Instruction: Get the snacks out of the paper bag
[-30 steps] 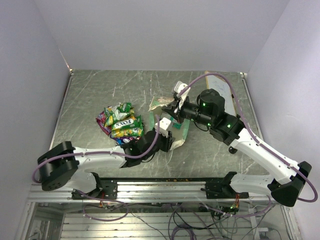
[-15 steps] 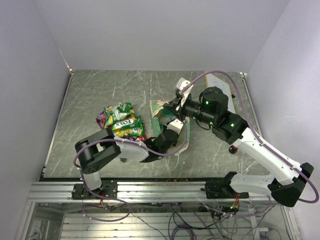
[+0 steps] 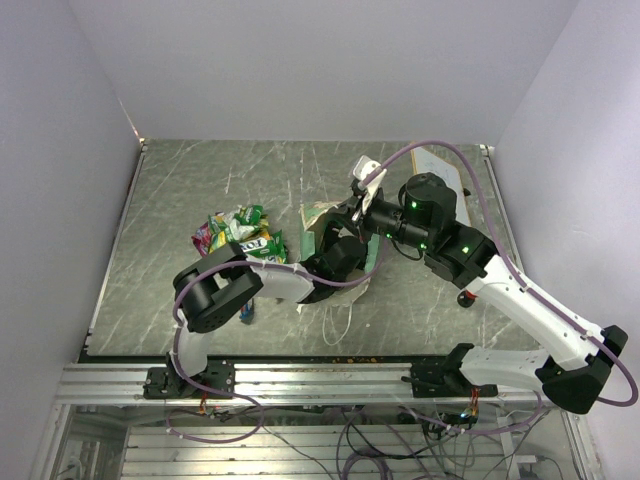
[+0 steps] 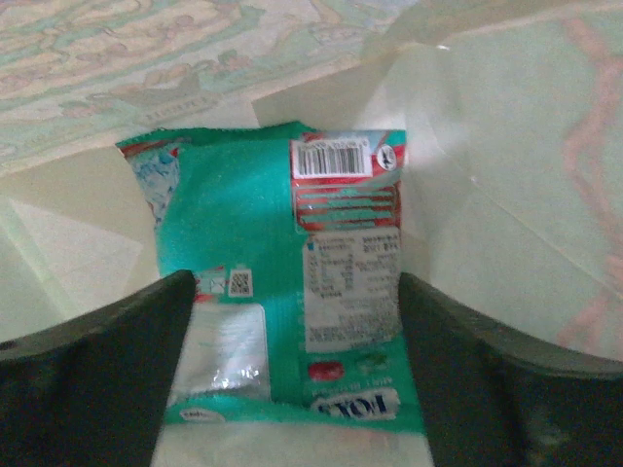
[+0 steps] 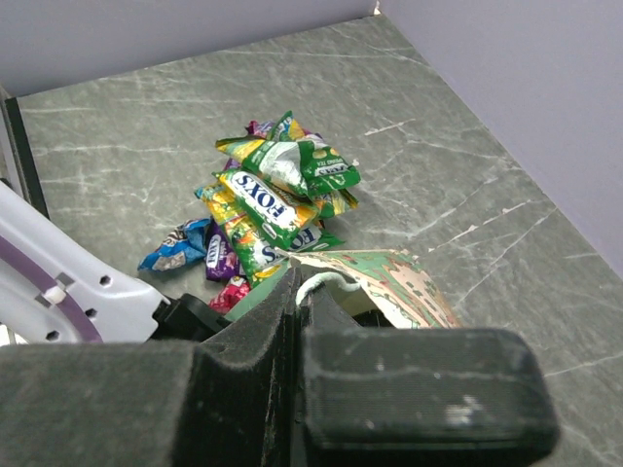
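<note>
The mint-green paper bag (image 3: 320, 214) lies on its side mid-table, its mouth toward the near edge. My right gripper (image 3: 352, 208) is shut on the bag's white string handle (image 5: 329, 283) and holds the upper wall (image 5: 394, 280) up. My left gripper (image 3: 340, 252) is inside the bag. In the left wrist view the left gripper (image 4: 294, 284) is open, and a teal snack packet (image 4: 263, 214) lies flat on the cream inside between its fingers (image 4: 127, 341). A pile of snacks (image 3: 238, 238) in green, yellow, purple and blue lies left of the bag, also seen from the right wrist as a snack pile (image 5: 277, 195).
A white whiteboard (image 3: 436, 160) lies at the back right. A small red-capped black knob (image 3: 463, 298) sits by the right arm. The bag's second string loop (image 3: 340, 320) trails toward the near edge. The left arm's elbow (image 3: 215, 295) stands just in front of the snack pile.
My left arm folded in, its elbow moving right, and its gripper pushed deeper into the bag and opened. The right gripper kept its hold on the handle, lifting slightly.
</note>
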Action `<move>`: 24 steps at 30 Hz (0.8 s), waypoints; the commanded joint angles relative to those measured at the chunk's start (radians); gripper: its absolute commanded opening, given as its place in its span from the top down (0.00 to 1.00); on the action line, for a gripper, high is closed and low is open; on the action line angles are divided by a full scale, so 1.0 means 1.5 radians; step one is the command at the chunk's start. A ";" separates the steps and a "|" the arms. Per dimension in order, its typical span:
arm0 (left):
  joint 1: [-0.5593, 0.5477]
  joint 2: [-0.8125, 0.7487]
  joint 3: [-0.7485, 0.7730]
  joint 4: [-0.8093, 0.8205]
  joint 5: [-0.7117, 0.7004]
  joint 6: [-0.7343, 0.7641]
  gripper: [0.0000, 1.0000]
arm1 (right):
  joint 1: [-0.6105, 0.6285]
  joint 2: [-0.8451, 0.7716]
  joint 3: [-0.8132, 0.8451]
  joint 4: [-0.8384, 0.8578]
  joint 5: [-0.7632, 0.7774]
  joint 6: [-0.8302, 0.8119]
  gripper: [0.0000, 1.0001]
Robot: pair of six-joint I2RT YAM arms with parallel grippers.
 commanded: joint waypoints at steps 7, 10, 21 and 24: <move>0.038 0.072 0.092 -0.126 -0.020 -0.048 0.01 | 0.003 -0.019 0.019 0.003 -0.014 0.006 1.00; 0.041 0.101 0.113 -0.167 -0.024 -0.063 0.01 | 0.003 -0.016 0.024 0.000 -0.014 0.001 1.00; 0.064 0.140 0.126 -0.219 0.013 -0.057 0.30 | 0.003 -0.014 0.028 -0.007 -0.007 -0.003 1.00; 0.070 0.123 0.128 -0.223 0.028 -0.051 0.50 | 0.003 -0.018 0.021 -0.002 0.001 -0.004 1.00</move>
